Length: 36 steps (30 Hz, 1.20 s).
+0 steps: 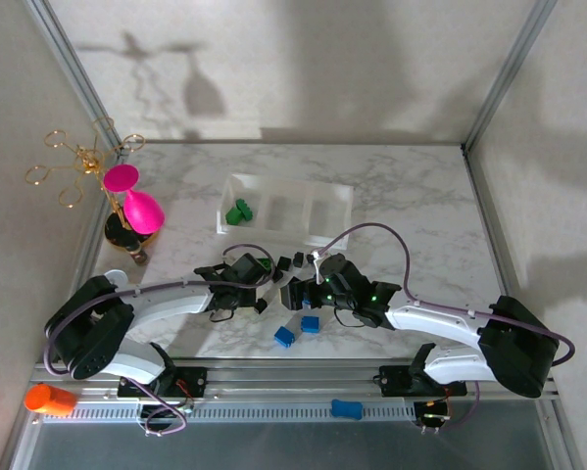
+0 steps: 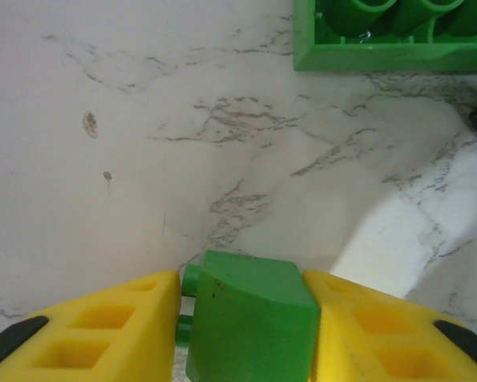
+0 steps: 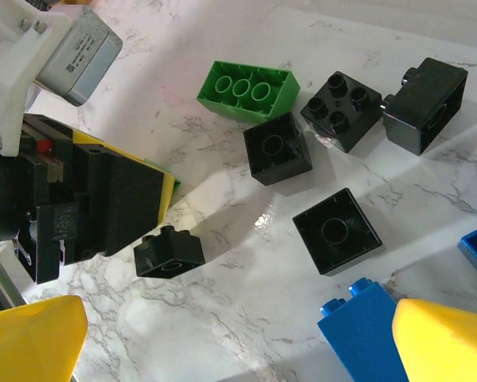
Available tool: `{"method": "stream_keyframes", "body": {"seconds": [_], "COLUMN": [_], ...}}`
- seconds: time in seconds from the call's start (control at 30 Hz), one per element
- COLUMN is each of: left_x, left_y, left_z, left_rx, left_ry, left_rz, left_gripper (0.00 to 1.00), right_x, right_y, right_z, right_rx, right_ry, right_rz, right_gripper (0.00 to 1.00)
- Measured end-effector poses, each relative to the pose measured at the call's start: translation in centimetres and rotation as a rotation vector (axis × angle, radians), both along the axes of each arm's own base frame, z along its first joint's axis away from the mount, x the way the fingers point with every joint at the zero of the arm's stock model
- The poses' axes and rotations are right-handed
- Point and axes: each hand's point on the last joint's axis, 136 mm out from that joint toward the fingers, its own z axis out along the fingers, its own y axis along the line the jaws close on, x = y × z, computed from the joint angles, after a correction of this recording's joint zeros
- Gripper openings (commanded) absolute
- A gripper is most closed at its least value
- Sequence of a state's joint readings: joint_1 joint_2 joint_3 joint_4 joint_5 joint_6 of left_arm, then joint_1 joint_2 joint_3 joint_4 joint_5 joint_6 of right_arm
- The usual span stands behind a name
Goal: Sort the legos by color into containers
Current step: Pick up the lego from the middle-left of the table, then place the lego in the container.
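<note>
My left gripper [image 2: 242,314] is shut on a green lego [image 2: 254,306], yellow pads against its two sides, low over the marble. Another green lego [image 2: 385,36] lies just ahead, underside up. From above, the left gripper [image 1: 246,282] and my right gripper [image 1: 299,293] meet at the table's middle. The right gripper [image 3: 238,346] is open wide with nothing between its fingers. A blue lego [image 3: 365,334] stands beside its right finger. Several black legos [image 3: 336,231] and a green one [image 3: 248,90] lie ahead of it. The containers [image 1: 334,195] hold green legos [image 1: 240,211] in the left compartment.
Two blue legos [image 1: 284,336] lie near the front edge, and one more [image 1: 345,408] rests on the rail. An orange cylinder [image 1: 48,399] sits at the front left. A gold wire stand [image 1: 77,162] with pink pieces [image 1: 141,211] occupies the left side.
</note>
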<state>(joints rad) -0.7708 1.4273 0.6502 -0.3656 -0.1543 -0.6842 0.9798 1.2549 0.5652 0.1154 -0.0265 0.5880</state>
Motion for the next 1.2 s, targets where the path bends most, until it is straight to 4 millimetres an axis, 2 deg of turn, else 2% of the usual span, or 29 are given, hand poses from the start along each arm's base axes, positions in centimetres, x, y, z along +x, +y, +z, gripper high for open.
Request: {"method": "stream_keyframes", "body": {"seconds": [0.27,0.43,0.57,0.73,0.87,0.97,1.07,1.2], "left_x": [0.1,0.3,1.4,4.6,8.2,11.2,14.0,17.5], "left_y": [0.0,0.5,0.7,0.8,1.7,2.7,3.2,3.4], "left_z": [0.8,2.5,4.6,8.6,12.4,14.4,15.1,14.1], "left_rx": [-0.016,-0.023,-0.03,-0.062,-0.089,-0.093,-0.082,-0.06], "left_ry": [-0.023,-0.068,-0.11,-0.199,-0.283,-0.334,-0.359,-0.35], "left_rz": [0.003,0.013,0.036,0.079,0.131,0.172,0.193,0.206], "left_gripper": [0.33,0.35,0.35,0.35,0.35,0.35,0.35,0.34], "right_x": [0.1,0.1,0.1,0.9,2.1,2.7,2.8,2.9], "right_y": [-0.1,-0.1,0.0,0.5,0.3,0.1,0.1,0.0], "right_z": [0.0,0.2,0.7,2.2,3.2,3.4,3.4,3.7], "right_rx": [-0.003,0.001,0.016,0.054,0.082,0.089,0.092,0.096], "right_ry": [-0.003,-0.002,-0.005,-0.013,-0.02,-0.021,-0.018,-0.025], "right_rz": [-0.005,-0.008,-0.012,-0.031,-0.064,-0.081,-0.087,-0.094], "right_gripper": [0.99,0.99,0.99,0.99,0.99,0.99,0.99,0.99]}}
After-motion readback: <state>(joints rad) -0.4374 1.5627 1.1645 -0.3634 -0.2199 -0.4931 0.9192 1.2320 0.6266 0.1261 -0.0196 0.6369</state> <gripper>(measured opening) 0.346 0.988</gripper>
